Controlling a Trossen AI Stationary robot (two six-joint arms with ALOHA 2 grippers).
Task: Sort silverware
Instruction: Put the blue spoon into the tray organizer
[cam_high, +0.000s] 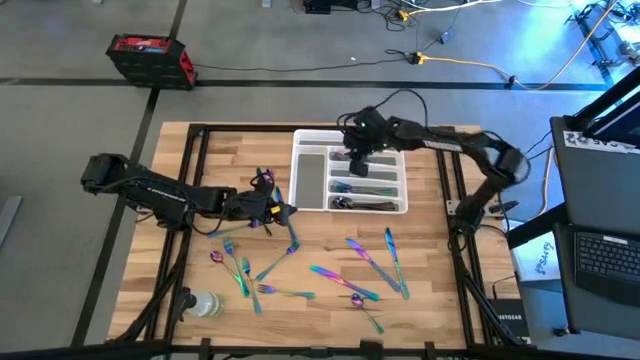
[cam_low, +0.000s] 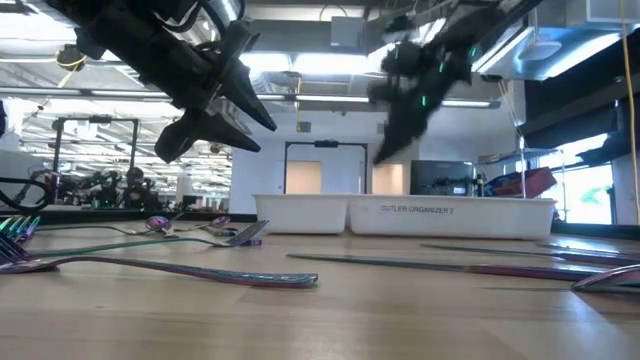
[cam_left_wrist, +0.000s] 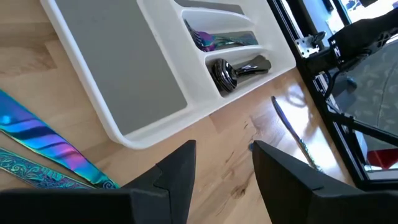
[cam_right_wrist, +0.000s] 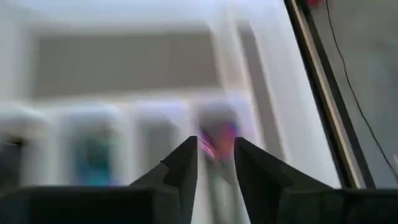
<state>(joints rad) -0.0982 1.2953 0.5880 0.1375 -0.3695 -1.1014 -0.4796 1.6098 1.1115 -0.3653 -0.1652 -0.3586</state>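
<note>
A: Where was the silverware?

B: Most of it lay loose on the table, in 2 scatters near the front: forks and a spoon at left, knives and a spoon at right. More pieces sat in the narrow slots of the tray, at the far middle of the table; its wide slot showed only a grey liner.

A: And the right gripper?

B: It hung over the tray's narrow slots. Its fingers stood a little apart, with a blurred pink and purple piece showing in the gap; I couldn't tell whether they touched it.

A: The left gripper?

B: Above the table, just left of the tray's near corner, fingers apart and holding nothing. A bottle lay near the front left edge.
</note>
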